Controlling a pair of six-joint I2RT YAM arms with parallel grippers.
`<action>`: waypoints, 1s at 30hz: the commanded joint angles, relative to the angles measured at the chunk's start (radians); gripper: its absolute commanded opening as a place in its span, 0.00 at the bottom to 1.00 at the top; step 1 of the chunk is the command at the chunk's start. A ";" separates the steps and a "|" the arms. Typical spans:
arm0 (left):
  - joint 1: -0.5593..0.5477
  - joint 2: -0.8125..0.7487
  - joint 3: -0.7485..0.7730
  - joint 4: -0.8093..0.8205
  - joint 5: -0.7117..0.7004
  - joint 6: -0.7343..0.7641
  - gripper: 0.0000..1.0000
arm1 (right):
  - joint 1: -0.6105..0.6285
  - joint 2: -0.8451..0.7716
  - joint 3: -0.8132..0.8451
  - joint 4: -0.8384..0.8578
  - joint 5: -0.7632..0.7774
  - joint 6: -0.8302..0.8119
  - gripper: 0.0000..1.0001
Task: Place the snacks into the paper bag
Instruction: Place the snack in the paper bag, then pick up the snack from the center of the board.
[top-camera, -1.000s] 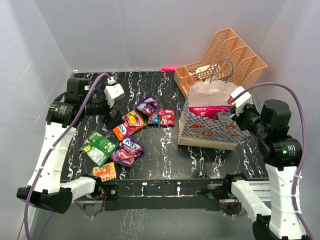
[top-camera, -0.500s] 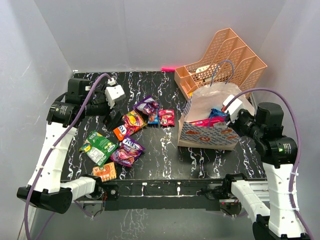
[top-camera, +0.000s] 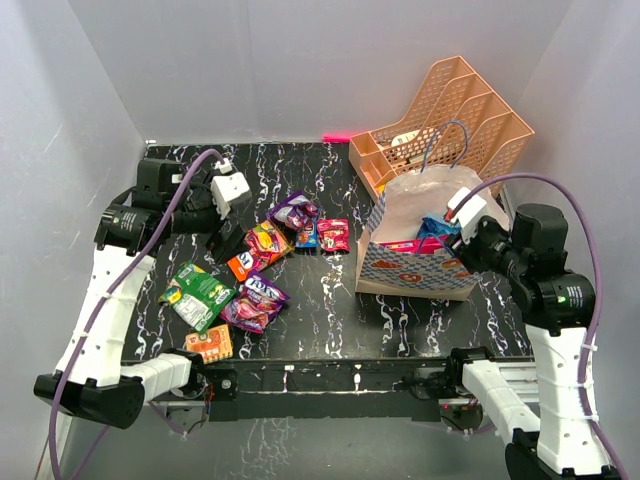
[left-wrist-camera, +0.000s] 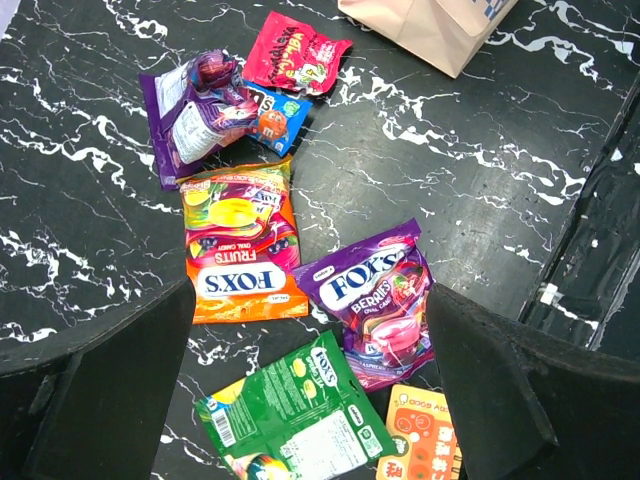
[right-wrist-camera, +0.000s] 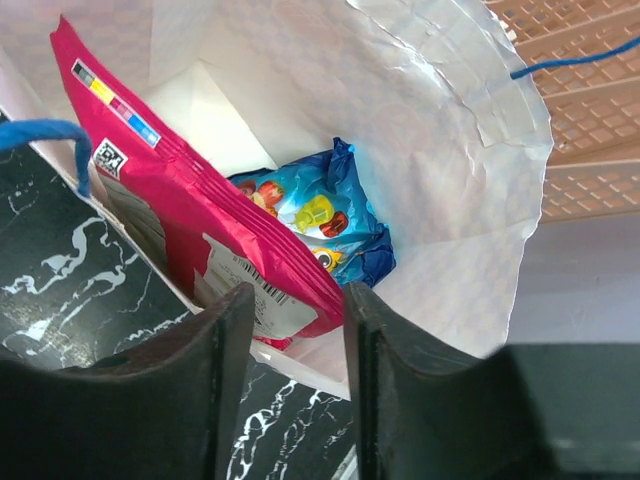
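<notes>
**Right arm's dipped a bit at the bag**

Since a second ago our right gripper (right-wrist-camera: 293, 300) has eased lower at the paper bag (top-camera: 415, 270). Its fingers are slightly apart and grip nothing. A pink packet (right-wrist-camera: 170, 190) and a blue packet (right-wrist-camera: 320, 215) lie inside the bag, which stands by the counter's (top-camera: 330, 320) right edge. Our left gripper (left-wrist-camera: 310, 290) is spread wide over the loose snacks (top-camera: 250, 270) toward the left edge.

Robot lab test cell, plain grey enclosure walls (top-camera: 300, 60), black marbled table (top-camera: 330, 320), bolted arms
</notes>
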 joint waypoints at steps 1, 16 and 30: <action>0.005 -0.032 -0.013 0.027 0.007 -0.032 0.98 | -0.004 0.011 0.059 0.091 0.047 0.083 0.46; 0.076 -0.060 -0.103 0.332 -0.182 -0.394 0.99 | -0.004 0.160 0.183 0.296 0.095 0.293 0.58; 0.093 -0.027 -0.287 0.312 -0.307 -0.443 0.98 | -0.003 0.339 0.246 0.484 -0.092 0.404 0.66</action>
